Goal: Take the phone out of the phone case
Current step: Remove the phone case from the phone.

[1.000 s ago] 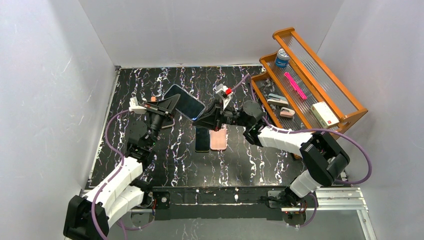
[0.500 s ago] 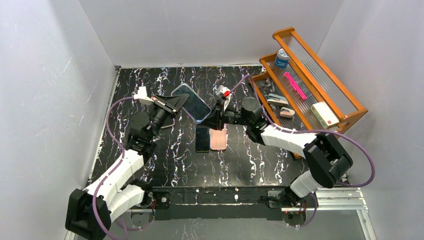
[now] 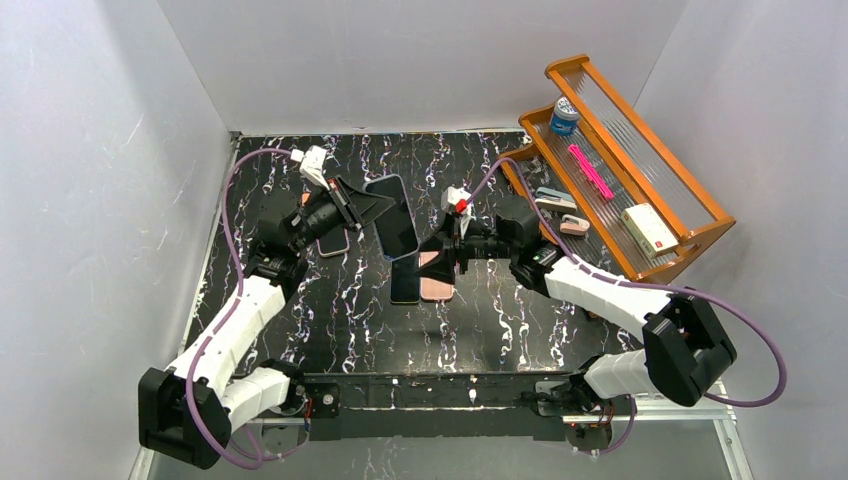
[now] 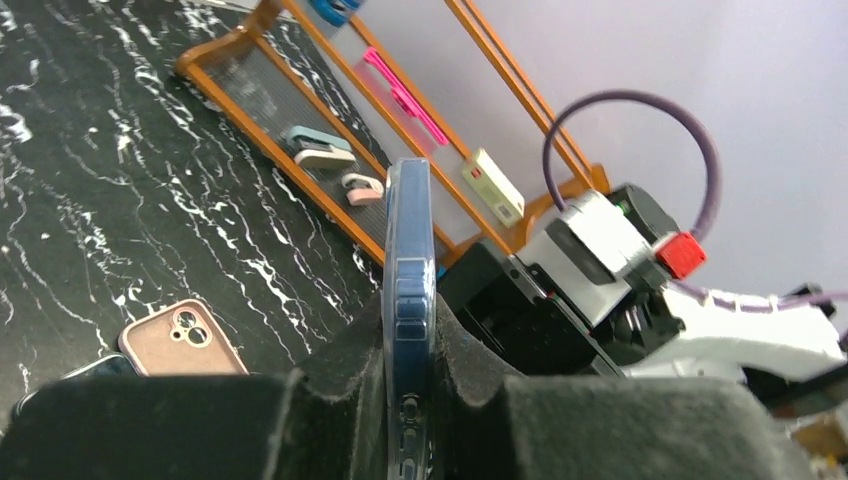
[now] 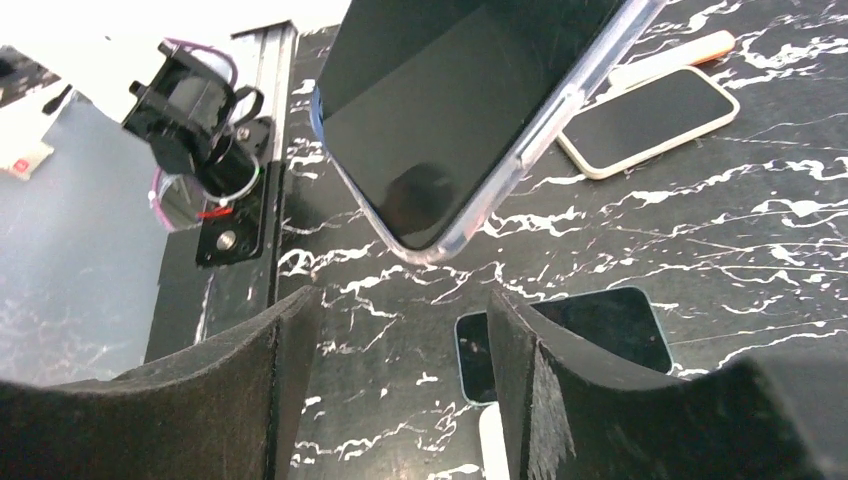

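Top external view: bright, even, diffuse light from overhead. The walls read pale with a faint bluish cast and no hot spots. The black marbled worktop takes almost no glare, and shadows on it are soft and hard to separate from its surface. The ribbed shelves of the rack at the far right corner carry a mild sheen. The walls splay outward towards the frame edges, indicating wide-angle distortion. Left wrist view: the pads of the left gripper are near-black and soft. The phone edge and the background are sharp. Right wrist view: the upper left corner is blown out white. The phone screen holds a dim reflection, and the right gripper fingers are underexposed and slightly blurred.
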{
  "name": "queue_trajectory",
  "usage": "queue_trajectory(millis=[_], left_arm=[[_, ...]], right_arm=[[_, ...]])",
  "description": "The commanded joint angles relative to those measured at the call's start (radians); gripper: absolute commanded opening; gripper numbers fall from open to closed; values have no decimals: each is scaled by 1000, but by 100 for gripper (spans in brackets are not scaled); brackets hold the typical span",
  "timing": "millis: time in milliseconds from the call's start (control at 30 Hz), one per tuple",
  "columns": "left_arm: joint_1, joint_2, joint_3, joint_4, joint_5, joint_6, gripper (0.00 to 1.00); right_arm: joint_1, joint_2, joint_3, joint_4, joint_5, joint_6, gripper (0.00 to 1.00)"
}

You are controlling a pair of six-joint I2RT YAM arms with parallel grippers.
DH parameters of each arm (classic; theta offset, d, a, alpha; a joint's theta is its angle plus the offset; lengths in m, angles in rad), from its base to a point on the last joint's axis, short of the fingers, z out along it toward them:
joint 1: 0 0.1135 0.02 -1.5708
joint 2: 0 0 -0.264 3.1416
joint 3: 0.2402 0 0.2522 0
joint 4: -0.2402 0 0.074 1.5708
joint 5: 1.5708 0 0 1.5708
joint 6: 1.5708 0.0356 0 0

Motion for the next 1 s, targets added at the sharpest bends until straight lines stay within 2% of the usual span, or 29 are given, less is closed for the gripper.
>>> queue_trajectory(millis=[0, 100, 267, 467, 833, 967], left_arm=[[6, -7, 68, 29, 187, 123, 0], [4, 2, 62, 101, 265, 110, 0], [4, 2, 68, 125, 336, 124, 0], [4, -1, 72, 127, 346, 131, 0], [-2, -16, 81, 135, 362, 123, 0], [-4, -19, 80, 145, 354, 111, 0]], right_arm=[[-6, -35, 50, -105, -97, -136, 70], [-6, -45, 59, -103, -151, -161, 70], [-6, -35, 97, -100, -231, -154, 68], [-6, -14, 140, -122, -296, -154, 62], [-6, 37, 197, -150, -328, -156, 41], [-5, 50, 206, -157, -346, -156, 39]])
